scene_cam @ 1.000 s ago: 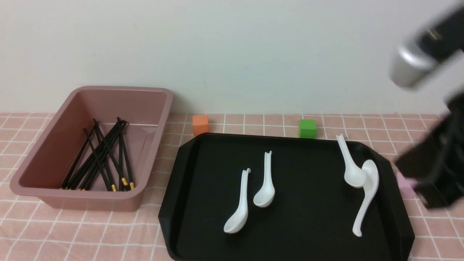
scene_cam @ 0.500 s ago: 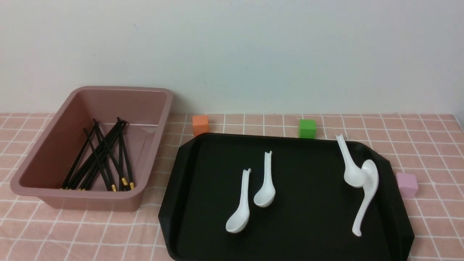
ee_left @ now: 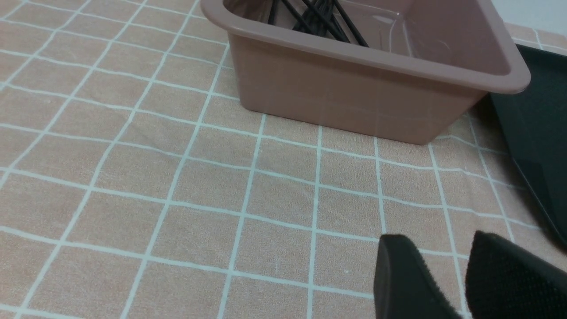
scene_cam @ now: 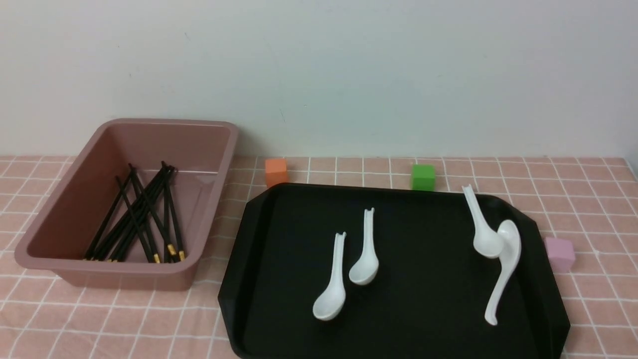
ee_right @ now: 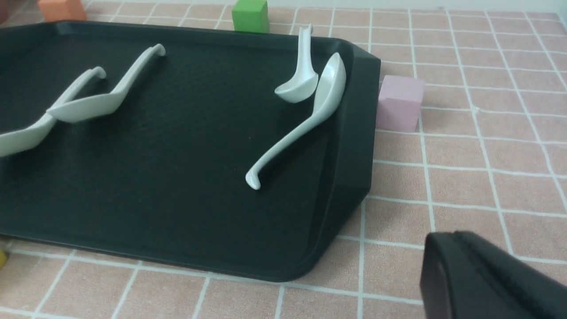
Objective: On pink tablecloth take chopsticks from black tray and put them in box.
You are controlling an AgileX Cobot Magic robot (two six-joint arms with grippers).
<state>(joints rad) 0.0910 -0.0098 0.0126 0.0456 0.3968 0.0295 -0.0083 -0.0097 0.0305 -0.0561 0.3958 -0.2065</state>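
Chopsticks (scene_cam: 142, 219) lie all together inside the box (scene_cam: 219, 164), on the left part of the pink tablecloth (scene_cam: 588, 199). They form one crossed bundle, with the long axis going from the near wall of the box toward its far wall, and the gold bands at the near end. The black tray (scene_cam: 259, 259) stands just right of the box and carries only four white spoons (scene_cam: 366, 249); no black stick can be seen on it in any view.

Neither arm shows in the front view. In the left wrist view the left gripper (ee_left: 447, 283) hangs over bare cloth on the near side of the box, and its two pads stand apart with only a narrow gap and nothing between them, so it looks unclenched and empty. The box, with the chopsticks in it, lies farther away from this gripper, and the tray edge is to the right of it. In the right wrist view only one dark corner of the right gripper (ee_right: 483, 274) appears, over the cloth beyond the tray's near right corner; it is clenched, with nothing in it.

The left arm is the nearer one to the chopsticks. Judging from this, nothing remains on the tray to fetch, and the task seems finished.
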